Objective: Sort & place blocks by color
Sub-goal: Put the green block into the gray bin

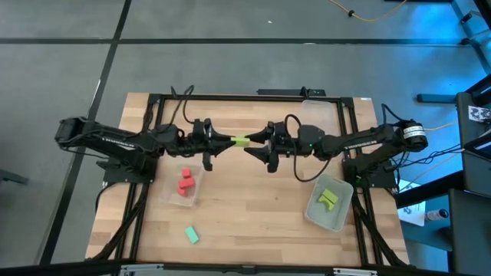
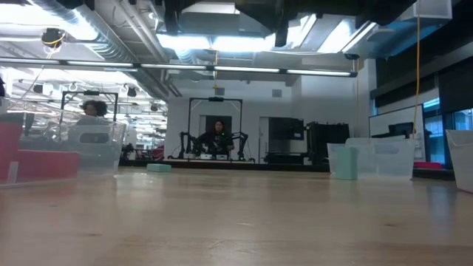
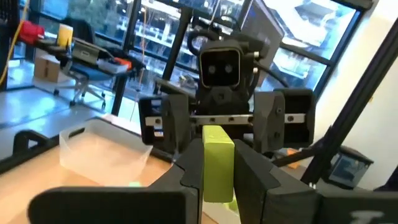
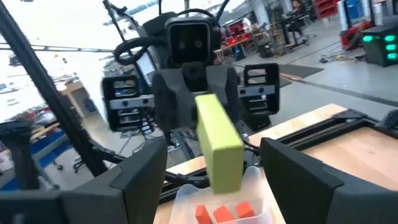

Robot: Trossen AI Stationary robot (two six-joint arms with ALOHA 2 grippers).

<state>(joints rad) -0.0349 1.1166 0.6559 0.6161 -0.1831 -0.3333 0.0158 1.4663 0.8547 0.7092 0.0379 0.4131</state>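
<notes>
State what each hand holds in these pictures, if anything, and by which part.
The left hand grips the yellow-green block by one end. The right hand is open around its other end, holding nothing.

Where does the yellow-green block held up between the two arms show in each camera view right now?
High view: yellow-green block at centre, between both end effectors.
Low view: not in it.
Left wrist view: lower centre, clamped by the left end effector.
Right wrist view: centre, between open fingers.
Shared landmark: the block itself.

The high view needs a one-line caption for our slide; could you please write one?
Mid-air handover above the table: left gripper holds a yellow-green block out to the right gripper, fingers spread around it.
</notes>
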